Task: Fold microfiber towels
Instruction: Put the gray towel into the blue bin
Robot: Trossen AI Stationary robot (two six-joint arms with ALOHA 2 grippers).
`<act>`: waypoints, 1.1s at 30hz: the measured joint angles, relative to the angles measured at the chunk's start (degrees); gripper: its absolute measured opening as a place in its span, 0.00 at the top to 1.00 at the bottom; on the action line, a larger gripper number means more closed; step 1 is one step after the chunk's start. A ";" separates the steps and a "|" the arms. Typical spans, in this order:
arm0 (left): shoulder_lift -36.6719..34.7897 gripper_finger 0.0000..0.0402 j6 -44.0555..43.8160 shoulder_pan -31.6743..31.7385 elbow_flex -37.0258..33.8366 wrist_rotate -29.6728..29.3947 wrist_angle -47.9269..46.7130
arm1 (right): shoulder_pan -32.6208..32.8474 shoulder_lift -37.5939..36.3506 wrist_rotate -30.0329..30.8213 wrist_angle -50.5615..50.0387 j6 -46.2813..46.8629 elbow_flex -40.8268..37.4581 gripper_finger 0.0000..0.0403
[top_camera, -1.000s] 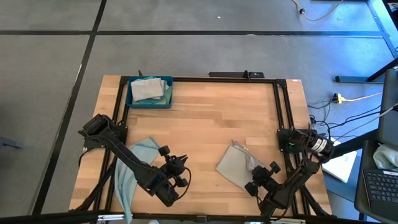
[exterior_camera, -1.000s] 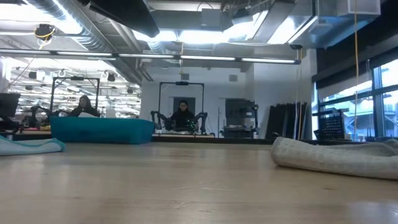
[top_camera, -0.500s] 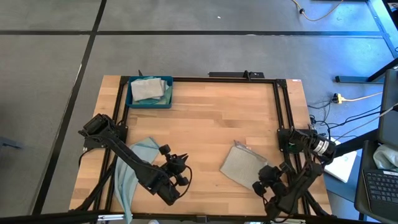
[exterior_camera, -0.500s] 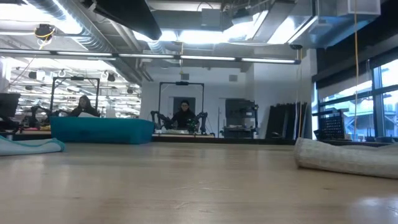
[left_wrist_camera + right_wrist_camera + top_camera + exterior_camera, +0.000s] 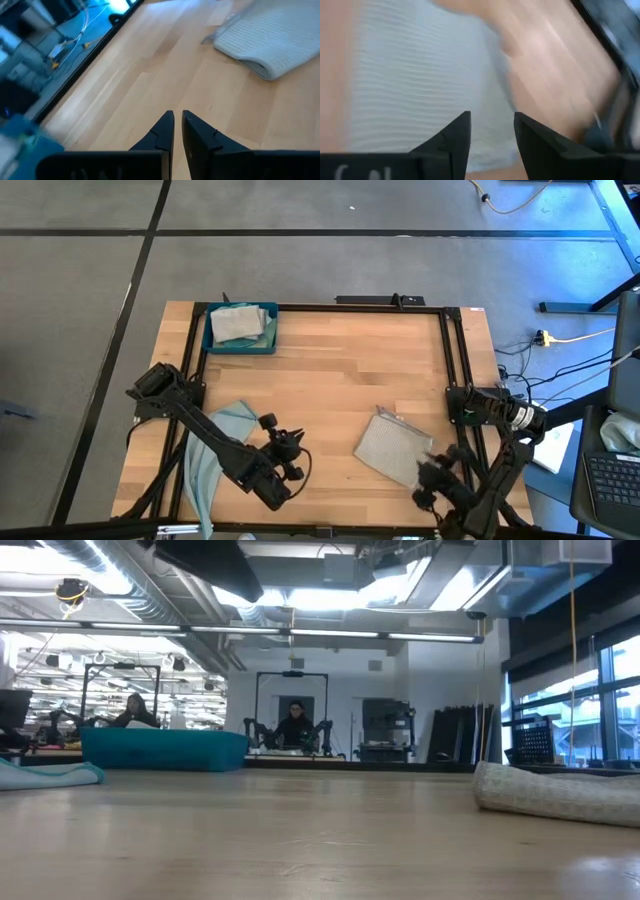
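On my overhead feed the light grey towel (image 5: pixel 393 448) lies folded flat on the desk (image 5: pixel 330 380), in the right half toward the near edge. On the level camera it shows as a low roll (image 5: pixel 556 792) resting on the wood at the far right. My right gripper (image 5: pixel 437 478) sits just beside that towel's near right corner, off the cloth as far as I can judge. Its wrist camera shows the two fingers (image 5: pixel 451 142) parted with a clear gap and nothing between them, the ribbed grey towel (image 5: pixel 415 80) spread beneath them.

A pale blue towel (image 5: pixel 212 452) lies rumpled at the desk's left side, partly under my left arm and trailing over the near edge. My left gripper (image 5: pixel 285 448) hovers over bare wood near the middle of the desk, well apart from both cloths. Its wrist view shows the fingers (image 5: pixel 159 136) drawn nearly together, holding nothing, with the grey towel (image 5: pixel 272 40) farther off.

At the far left corner stands the teal tray (image 5: pixel 240 343) with folded towels (image 5: pixel 238 323) stacked in it. Beyond the desk I see a person (image 5: pixel 294 726) seated at another rig.
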 joint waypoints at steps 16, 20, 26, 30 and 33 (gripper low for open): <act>6.04 0.93 59.60 11.36 -0.03 28.56 49.92 | 0.43 -0.30 2.84 28.50 -27.60 -2.24 0.62; 8.06 0.93 68.49 16.01 -0.01 39.16 62.49 | -0.55 -0.30 4.63 28.23 -27.54 -4.49 0.62; 14.51 0.93 64.70 23.04 0.00 54.76 68.19 | -1.84 -0.30 5.16 37.06 -27.59 -9.26 0.62; 17.56 0.93 63.22 24.69 -0.07 55.73 70.63 | -1.60 -0.83 4.67 48.20 -27.50 -14.04 0.62; 19.39 0.93 62.01 25.60 -0.07 55.72 70.27 | -1.32 -0.82 5.01 51.19 -25.23 -15.07 0.62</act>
